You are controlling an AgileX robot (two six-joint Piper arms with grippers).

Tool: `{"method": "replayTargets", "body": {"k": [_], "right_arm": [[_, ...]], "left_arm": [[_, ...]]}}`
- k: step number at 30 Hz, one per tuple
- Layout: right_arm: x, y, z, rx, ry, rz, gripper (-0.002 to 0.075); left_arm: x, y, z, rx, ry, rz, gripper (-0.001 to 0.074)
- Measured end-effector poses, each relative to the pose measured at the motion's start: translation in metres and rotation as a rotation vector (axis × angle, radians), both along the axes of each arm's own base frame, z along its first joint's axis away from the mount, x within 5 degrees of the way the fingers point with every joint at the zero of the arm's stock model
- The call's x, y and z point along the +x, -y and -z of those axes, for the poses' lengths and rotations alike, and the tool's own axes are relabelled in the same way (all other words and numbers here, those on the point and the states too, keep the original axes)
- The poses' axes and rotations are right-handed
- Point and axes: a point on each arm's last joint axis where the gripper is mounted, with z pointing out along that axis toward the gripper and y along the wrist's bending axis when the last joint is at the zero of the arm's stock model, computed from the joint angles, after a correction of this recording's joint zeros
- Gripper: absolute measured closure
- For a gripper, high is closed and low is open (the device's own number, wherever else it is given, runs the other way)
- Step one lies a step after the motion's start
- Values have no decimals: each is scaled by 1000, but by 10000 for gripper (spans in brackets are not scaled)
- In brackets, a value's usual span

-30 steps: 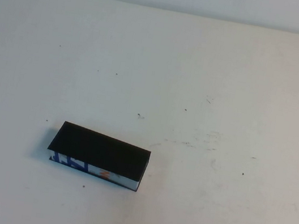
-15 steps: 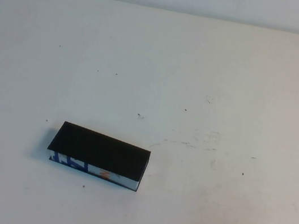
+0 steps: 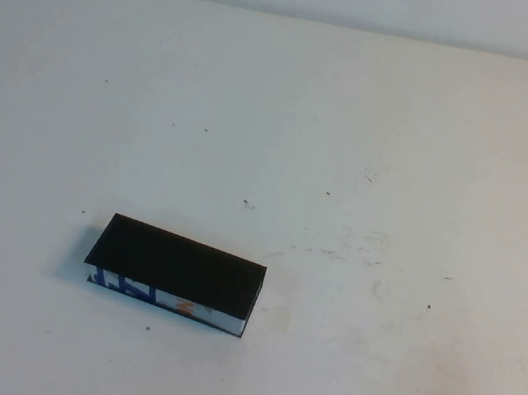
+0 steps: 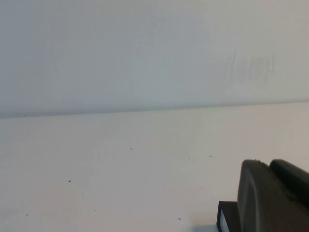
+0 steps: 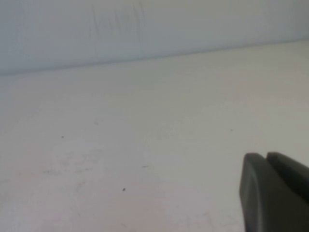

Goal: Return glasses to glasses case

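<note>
A: What is the dark shape at the lower right?
B: The left gripper [image 4: 274,198]. A corner of the glasses case [image 4: 225,216] peeks out beside it, on the white table [image 4: 120,169].

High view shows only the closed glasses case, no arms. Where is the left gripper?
Observer: The left wrist view shows the left gripper with its fingers together and nothing in them.
Operator: Can that camera see the case?
Observer: Yes, a white corner of the glasses case shows just past its fingers.
Operator: And the right one?
Observer: The right gripper is shut over bare table, holding nothing.
</note>
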Motion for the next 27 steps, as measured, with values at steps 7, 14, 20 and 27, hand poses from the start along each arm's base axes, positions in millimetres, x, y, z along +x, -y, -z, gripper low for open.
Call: {"method": "replayTargets", "body": {"k": [7, 14, 20, 27], "right_arm": [[-2, -5, 11, -59, -113, -63, 737], [-4, -8, 16, -54, -175, -97, 737], [-4, -8, 16, -56, -175, -98, 737], [-4, -8, 16, -56, -175, -98, 737]], "left_arm": [[0, 0, 0, 0, 0, -2, 738], [0, 0, 0, -2, 0, -1, 738], [0, 0, 0, -2, 0, -1, 738], [0, 0, 0, -2, 0, -1, 738]]}}
